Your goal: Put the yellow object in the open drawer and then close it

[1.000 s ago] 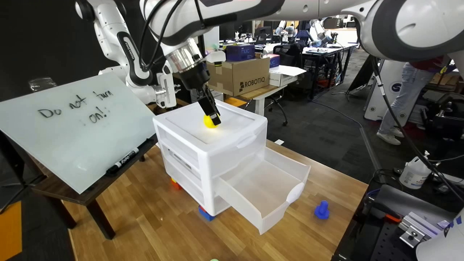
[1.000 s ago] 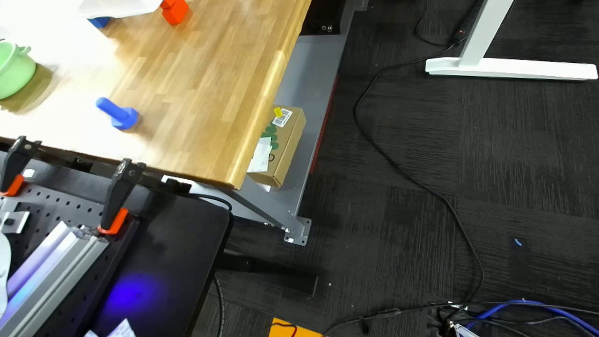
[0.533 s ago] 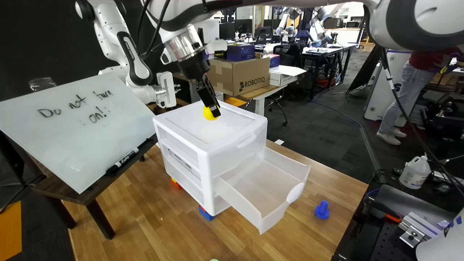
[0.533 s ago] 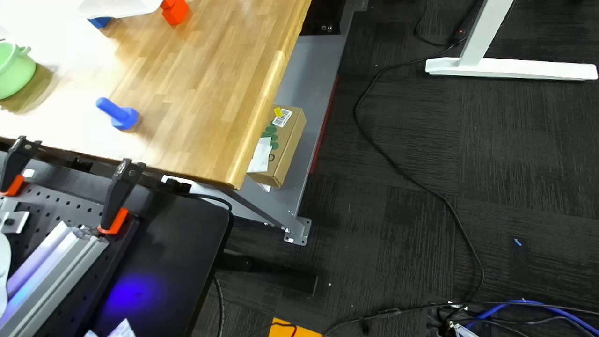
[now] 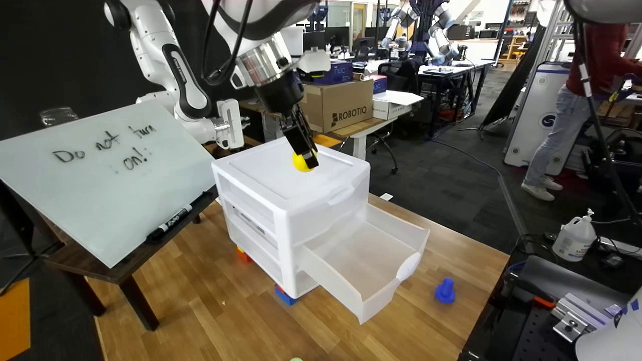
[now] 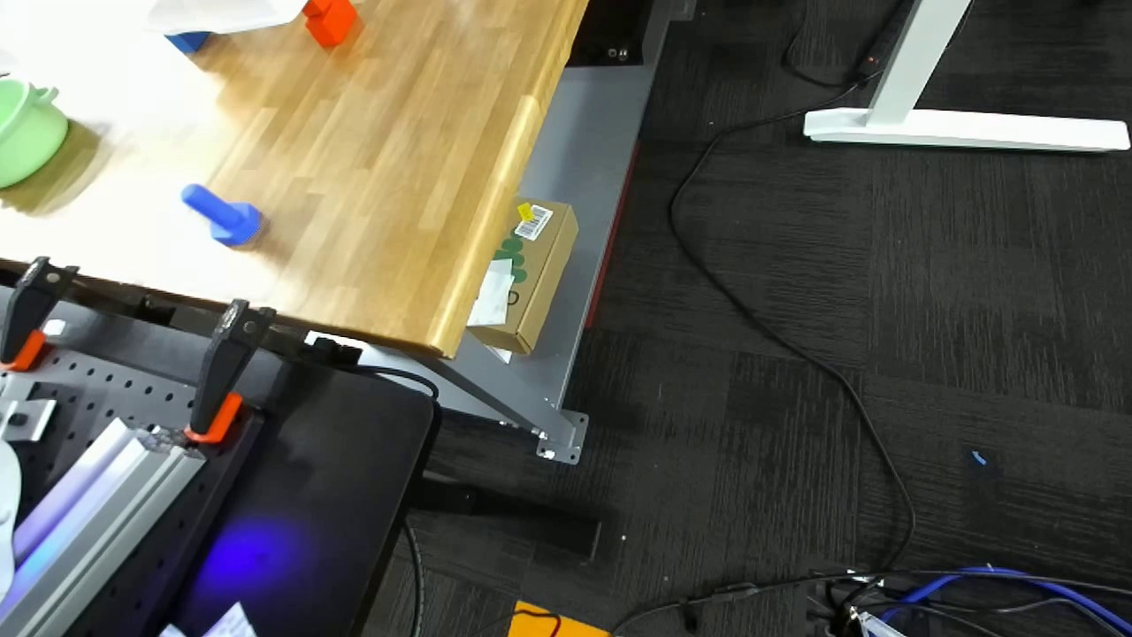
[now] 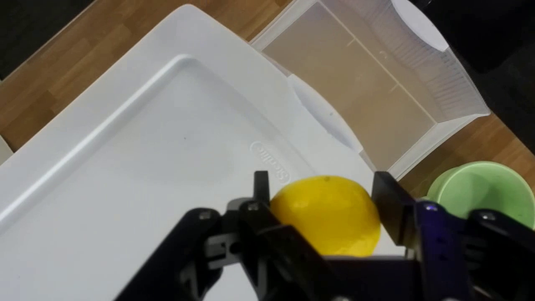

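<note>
My pincer (image 7: 319,189): spread just as wide as the yellow ball (image 7: 330,221), which I grip between my two fingers (image 7: 391,207); it leans and points down
Yellow ball: right at the ends of my fingers, one on each side of it, both touching
Three-drawer unit (image 5: 261,173): white plastic; I have the ball over its flat top, and I cannot tell if the two touch
Open drawer (image 5: 366,255): the middle one, pulled far out at the front; the ball is higher up and away from it
Green pot (image 7: 487,188): in the wrist view it shows just past one finger, next to the open drawer with a bit of the wooden table (image 7: 494,140) between
Blue peg (image 5: 445,292): stands on its wide foot on the table, well apart from my pincer; I see it in both exterior views
</note>
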### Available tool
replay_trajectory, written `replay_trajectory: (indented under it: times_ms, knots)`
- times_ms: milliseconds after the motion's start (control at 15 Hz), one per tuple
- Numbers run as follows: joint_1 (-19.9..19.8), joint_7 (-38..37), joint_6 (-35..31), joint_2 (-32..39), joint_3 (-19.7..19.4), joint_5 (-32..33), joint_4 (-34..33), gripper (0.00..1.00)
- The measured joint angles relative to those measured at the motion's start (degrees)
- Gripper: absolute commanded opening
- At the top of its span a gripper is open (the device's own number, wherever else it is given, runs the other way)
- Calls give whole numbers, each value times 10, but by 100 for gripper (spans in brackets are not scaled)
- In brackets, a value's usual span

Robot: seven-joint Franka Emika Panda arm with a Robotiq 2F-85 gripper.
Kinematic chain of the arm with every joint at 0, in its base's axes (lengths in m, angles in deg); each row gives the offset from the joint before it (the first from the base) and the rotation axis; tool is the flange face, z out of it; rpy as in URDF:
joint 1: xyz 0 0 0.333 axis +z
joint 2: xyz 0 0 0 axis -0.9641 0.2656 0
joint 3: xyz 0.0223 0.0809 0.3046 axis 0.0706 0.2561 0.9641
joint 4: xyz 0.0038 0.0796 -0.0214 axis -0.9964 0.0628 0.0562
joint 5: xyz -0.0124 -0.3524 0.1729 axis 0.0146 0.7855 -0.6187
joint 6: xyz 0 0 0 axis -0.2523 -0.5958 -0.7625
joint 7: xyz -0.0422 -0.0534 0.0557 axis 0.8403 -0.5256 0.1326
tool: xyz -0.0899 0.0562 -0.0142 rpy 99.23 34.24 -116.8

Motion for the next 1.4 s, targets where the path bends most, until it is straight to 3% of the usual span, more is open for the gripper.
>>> replay_trajectory:
  times_ms: [800,1067,1400]
  knots:
    - [-12,-85,-240,-210,0,-43,370,38]
    - [-14,-88,-286,-247,0,-47,429,38]
    - [-17,-88,-306,-266,0,-49,454,38]
